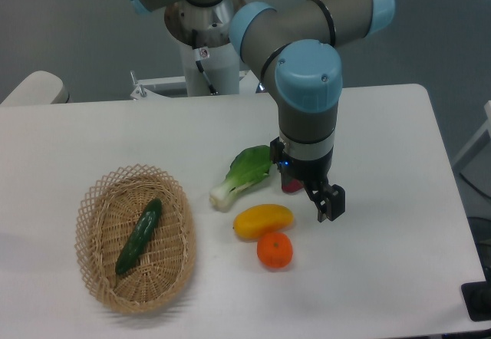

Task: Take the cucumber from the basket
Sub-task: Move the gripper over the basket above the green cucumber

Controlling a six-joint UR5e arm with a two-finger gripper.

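A bok choy (244, 174), a yellow fruit (263, 221) and an orange (275, 250) are lying in a cluster near the middle of the white worktop (399, 201), between the basket (135, 238) and the hand (311, 195). The orange is touching the yellow fruit's lower edge. The cucumber (139, 235) is resting diagonally inside the basket at the left, well apart from the hand, with nothing lying over it. The hand is hanging just right of the bok choy, above the worktop. A red part is showing partly behind it. One dark finger (330, 201) is showing clearly; I cannot tell how wide the hand is standing. A grey floor is showing beyond the worktop. The arm's upper links are being cut off at the top edge.
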